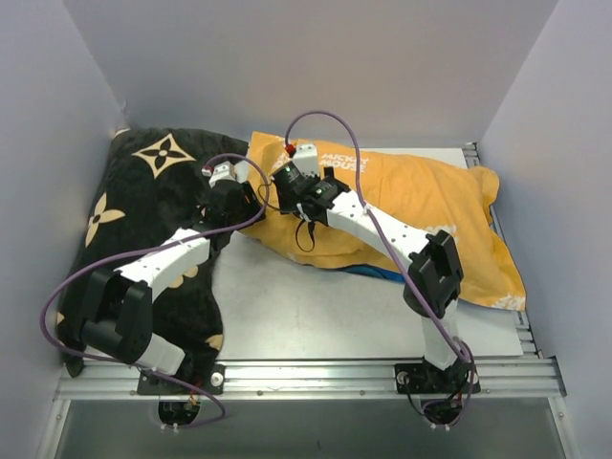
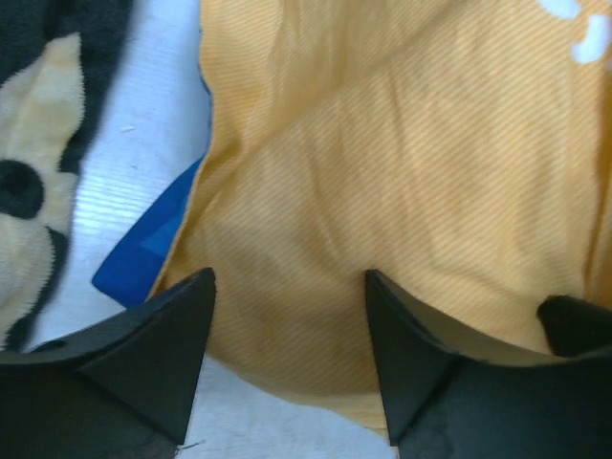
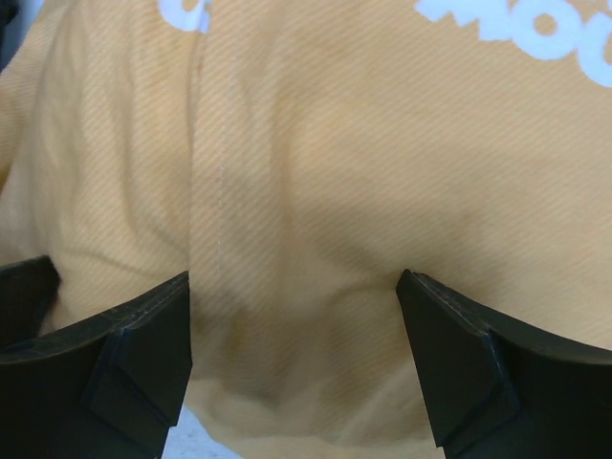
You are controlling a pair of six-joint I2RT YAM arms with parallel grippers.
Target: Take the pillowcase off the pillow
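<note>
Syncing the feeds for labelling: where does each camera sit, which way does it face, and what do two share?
Top external: above and behind the left arm and right arm, both in view, looking down at the table, orange pillowcase and black cushion.
Left wrist: on the left arm, looking down at the pillowcase's edge; its left end effector shows, open.
Right wrist: on the right arm, looking down at the lettered fabric; its right end effector shows, open.
Shared: both wrist views see orange fabric.

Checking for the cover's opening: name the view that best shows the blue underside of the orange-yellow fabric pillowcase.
Left wrist: the blue underside pokes out broadly beneath the orange edge. The top external view shows only a thin blue sliver; the right wrist view shows orange fabric alone.
</note>
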